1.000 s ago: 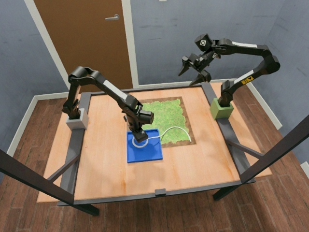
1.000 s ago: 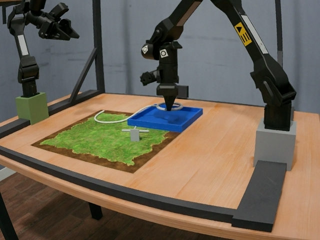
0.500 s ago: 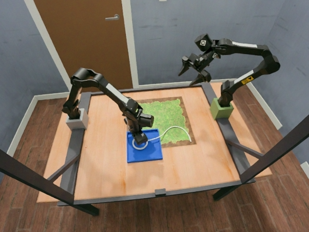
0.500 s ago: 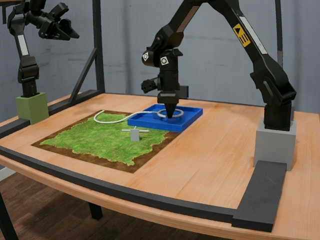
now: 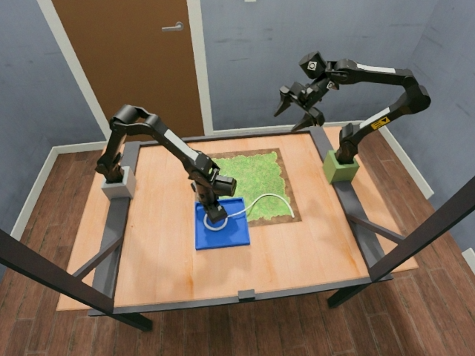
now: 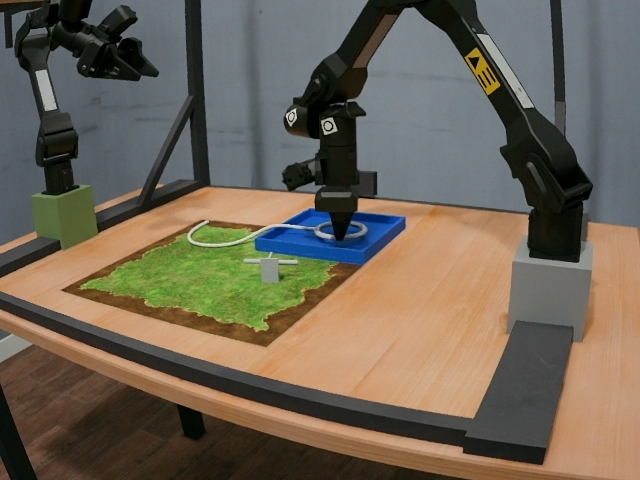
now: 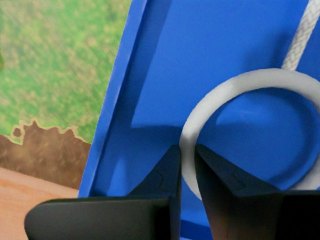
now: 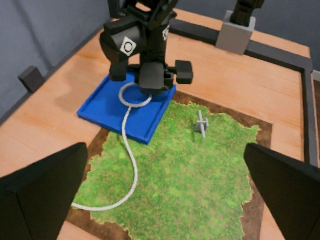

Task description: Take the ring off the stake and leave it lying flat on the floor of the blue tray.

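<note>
The white ring lies low inside the blue tray [image 5: 221,224], at or just above its floor; it also shows in the exterior view [image 6: 341,231]. My left gripper [image 7: 186,151] is shut on the ring's rim and points straight down into the tray [image 6: 332,233]. A white rope [image 5: 264,201] runs from the ring over the tray wall onto the grass mat [image 6: 217,279]. The grey stake [image 6: 269,267] stands bare on the mat, apart from the ring. My right gripper [image 5: 293,113] is open and empty, high above the table's far edge.
The left arm's grey base block [image 6: 550,294] and the right arm's green base block [image 5: 341,167] stand at the table's sides. A dark frame rail [image 6: 248,384] runs along the table edge. Dark frame posts [image 6: 193,93] rise at the corners.
</note>
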Available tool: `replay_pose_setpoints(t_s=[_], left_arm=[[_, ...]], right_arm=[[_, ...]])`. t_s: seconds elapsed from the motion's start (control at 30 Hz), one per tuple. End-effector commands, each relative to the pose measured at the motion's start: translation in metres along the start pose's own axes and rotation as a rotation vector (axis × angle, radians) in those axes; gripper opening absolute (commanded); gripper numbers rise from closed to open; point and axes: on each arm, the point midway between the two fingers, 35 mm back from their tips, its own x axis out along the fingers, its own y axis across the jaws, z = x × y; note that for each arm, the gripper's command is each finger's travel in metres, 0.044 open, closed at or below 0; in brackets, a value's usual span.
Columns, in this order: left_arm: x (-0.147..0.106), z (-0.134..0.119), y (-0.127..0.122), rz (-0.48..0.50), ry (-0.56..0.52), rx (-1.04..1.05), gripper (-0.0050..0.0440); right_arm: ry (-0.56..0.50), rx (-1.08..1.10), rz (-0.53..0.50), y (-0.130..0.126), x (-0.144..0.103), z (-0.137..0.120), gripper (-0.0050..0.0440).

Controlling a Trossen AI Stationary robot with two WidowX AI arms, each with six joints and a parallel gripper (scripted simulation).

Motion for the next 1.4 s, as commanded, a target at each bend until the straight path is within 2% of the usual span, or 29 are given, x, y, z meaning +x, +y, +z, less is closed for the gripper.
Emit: replay_pose_setpoints(t_s=[0.0,0.5,0.83,0.87,1.03,1.23,1.37], left_arm=[[-0.001,0.001,-0.001,-0.007,-0.007,-0.002,-0.005],[0.007,0.0,0.0,-0.004,-0.004,-0.002,-0.005],[-0.001,0.004,-0.004,-0.022,-0.021,-0.001,-0.005],[-0.001,0.004,-0.004,-0.022,-0.021,-0.001,0.0024],[-0.001,0.004,-0.004,-0.022,-0.021,-0.001,0.0144],[-0.001,0.004,-0.004,-0.022,-0.021,-0.001,0.0145],[-0.016,0.008,-0.008,-0.039,-0.038,-0.003,0.0145]], right_arm=[[-0.012,-0.01,-0.006,-0.001,-0.003,0.005,0.044],[-0.012,-0.01,-0.006,-0.001,-0.003,0.005,0.044],[-0.012,-0.01,-0.006,-0.001,-0.003,0.005,0.044],[-0.012,-0.01,-0.006,-0.001,-0.003,0.005,0.044],[-0.012,-0.01,-0.006,-0.001,-0.003,0.005,0.044],[-0.012,-0.01,-0.006,-0.001,-0.003,0.005,0.044],[-0.012,-0.01,-0.006,-0.001,-0.003,0.005,0.044]])
